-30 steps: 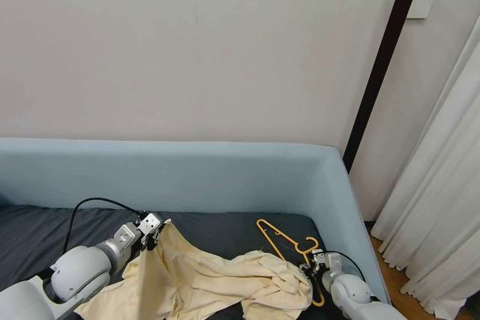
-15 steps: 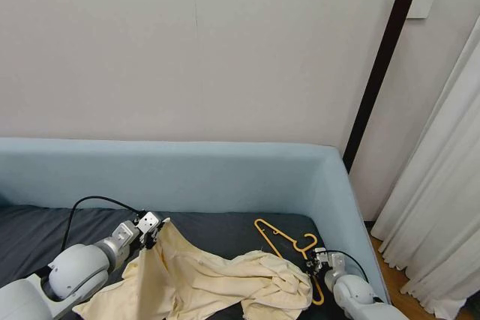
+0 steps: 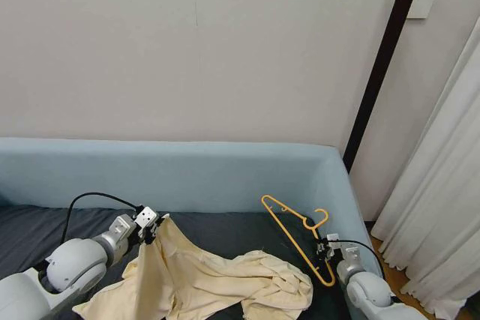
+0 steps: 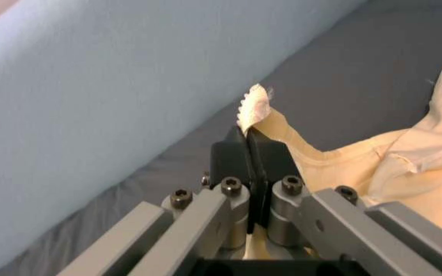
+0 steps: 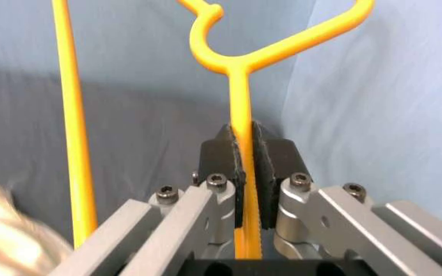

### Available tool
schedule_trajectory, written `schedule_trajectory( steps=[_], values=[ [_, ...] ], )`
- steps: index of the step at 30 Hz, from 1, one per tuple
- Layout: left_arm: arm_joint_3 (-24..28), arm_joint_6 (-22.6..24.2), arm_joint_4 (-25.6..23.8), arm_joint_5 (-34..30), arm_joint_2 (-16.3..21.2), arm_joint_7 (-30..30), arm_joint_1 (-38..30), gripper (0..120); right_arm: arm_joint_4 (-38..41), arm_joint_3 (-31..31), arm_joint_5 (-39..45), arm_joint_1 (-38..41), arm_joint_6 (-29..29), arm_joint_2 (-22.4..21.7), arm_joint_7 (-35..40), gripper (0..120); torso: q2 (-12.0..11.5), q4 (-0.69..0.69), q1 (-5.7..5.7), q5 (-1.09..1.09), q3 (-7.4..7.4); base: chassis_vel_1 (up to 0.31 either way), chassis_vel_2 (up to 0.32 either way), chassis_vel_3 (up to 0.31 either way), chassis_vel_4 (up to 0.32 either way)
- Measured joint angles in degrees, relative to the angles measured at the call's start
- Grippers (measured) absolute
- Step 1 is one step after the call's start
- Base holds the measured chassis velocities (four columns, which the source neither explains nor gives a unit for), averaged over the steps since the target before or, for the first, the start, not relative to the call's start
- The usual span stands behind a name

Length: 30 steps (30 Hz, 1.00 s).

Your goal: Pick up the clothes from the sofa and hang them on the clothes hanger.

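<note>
Has just lifted the orange hanger (image 3: 292, 236) off the sofa (image 3: 187, 174) seat, right claw (image 5: 244, 144) side, clamping one shoulder bar, while pinching the seat-draped cream garment (image 3: 217, 279) in the left claw (image 4: 248, 144), ready for threading.

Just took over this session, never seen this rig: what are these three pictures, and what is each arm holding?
It is a two-armed wheeled robot. The wide picture comes from its head camera, looking down at a blue sofa. The other two come from wrist cameras, looking along the fingers. The left gripper is shut on a corner of a cream garment, mostly crumpled on the dark seat. The right gripper is shut on an orange hanger near the sofa's right end.
</note>
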Motion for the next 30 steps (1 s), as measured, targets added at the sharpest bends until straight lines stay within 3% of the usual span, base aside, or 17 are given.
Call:
schedule_trajectory(
  steps=[9,15,23,30],
  values=[
    [-1.1,1.2,0.3,-9.0,1.5,-1.1,-1.2,0,19.0,1.1,-9.5,-10.4,5.6,-4.9,-0.4,4,0.0,0.0,0.0,0.0,0.0,0.0,0.0,0.0,0.0],
    [-1.5,1.2,1.6,-9.8,2.6,-1.0,-1.5,0,26.1,1.3,-13.2,-16.2,7.1,-5.7,-1.4,4,0.0,0.0,0.0,-0.01,0.0,0.0,0.0,0.0,0.0],
    [-1.9,0.7,2.7,-9.8,3.6,-0.7,-1.9,0,31.4,0.2,-18.8,-23.6,9.4,-7.2,-3.7,4,0.0,0.0,0.0,-0.01,0.0,0.0,0.0,0.0,0.0],
    [-2.6,0.3,-0.2,-9.5,4.4,-0.7,-1.3,0,30.1,-3.8,-24.6,-25.4,10.2,-7.8,-3.8,4,0.0,0.0,0.0,0.0,0.0,0.0,0.0,0.0,0.0]
  ],
)
